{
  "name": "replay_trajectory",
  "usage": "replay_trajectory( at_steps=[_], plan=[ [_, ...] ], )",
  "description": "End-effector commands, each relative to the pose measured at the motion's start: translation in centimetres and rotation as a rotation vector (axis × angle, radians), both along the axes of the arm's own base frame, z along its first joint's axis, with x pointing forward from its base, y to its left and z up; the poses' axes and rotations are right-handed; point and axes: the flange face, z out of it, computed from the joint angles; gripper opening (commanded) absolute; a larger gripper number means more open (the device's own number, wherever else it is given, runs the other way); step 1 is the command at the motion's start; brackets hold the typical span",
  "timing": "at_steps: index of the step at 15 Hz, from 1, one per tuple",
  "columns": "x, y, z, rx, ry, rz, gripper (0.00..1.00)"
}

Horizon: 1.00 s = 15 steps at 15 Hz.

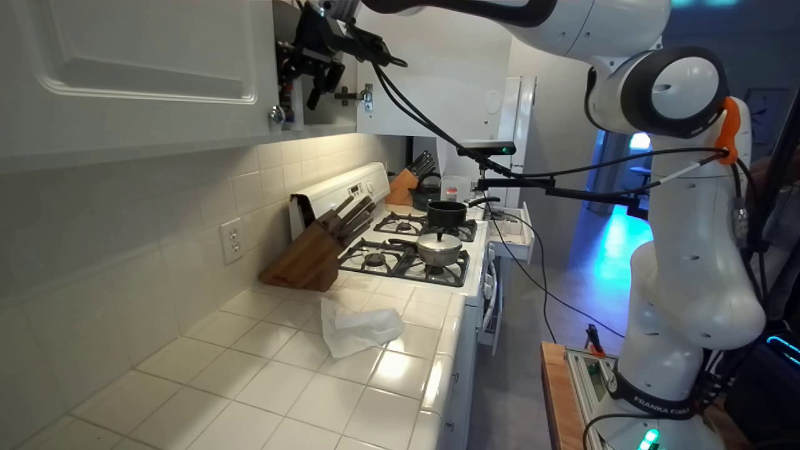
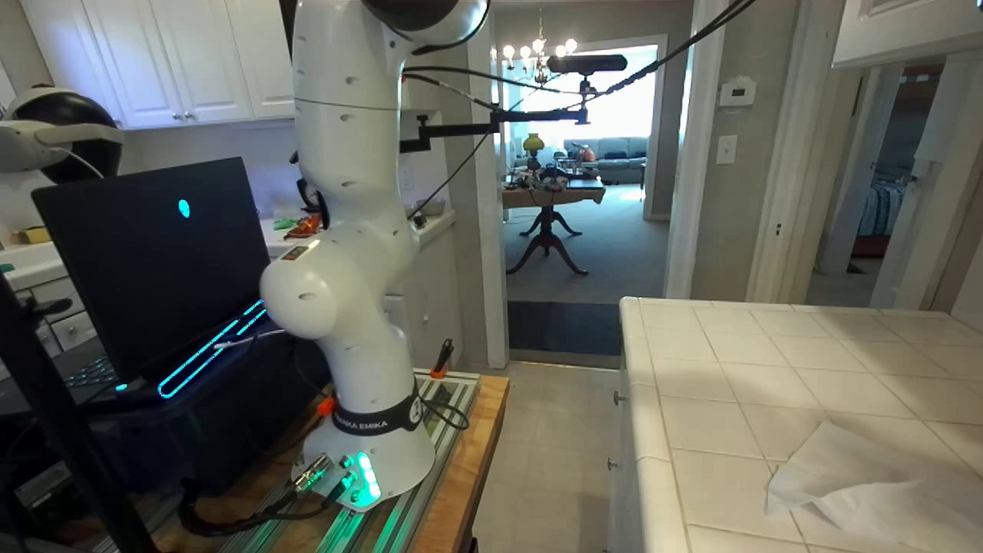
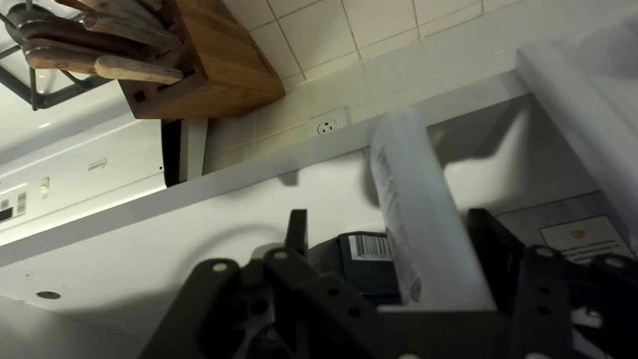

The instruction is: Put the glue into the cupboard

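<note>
In the wrist view, we are seeing the claw [image 3: 389, 217] at the opening of the white cupboard [image 3: 149, 234], its fingers [image 3: 297, 229] standing apart. Also in the cupboard, the glue [image 3: 423, 239] is showing between them, well clear of one finger; whether it is touching the other, we are not managing to see. Behind it a dark item [image 3: 366, 274] is resting. Farther out, a knife block [image 1: 303, 256] and a crumpled white sheet [image 1: 359, 328] are resting on the tiled tabletop [image 1: 262, 375].
</note>
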Motion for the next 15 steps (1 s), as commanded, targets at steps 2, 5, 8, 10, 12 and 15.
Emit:
replay_trajectory(
  at_steps=[2,5,8,10,12,15],
  plan=[
    [0.49,1.85,-0.21,0.046,-0.026,0.043,0.45],
    [0.59,1.87,-0.17,0.048,-0.031,0.044,0.24],
    [0.8,1.9,-0.24,0.048,-0.037,0.044,0.04],
    [0.94,1.92,-0.29,0.05,-0.039,0.044,0.06],
    [1.11,2.02,-0.35,0.045,-0.044,0.044,0.07],
    [1.42,2.16,-0.61,0.035,-0.05,0.043,0.06]
  ],
)
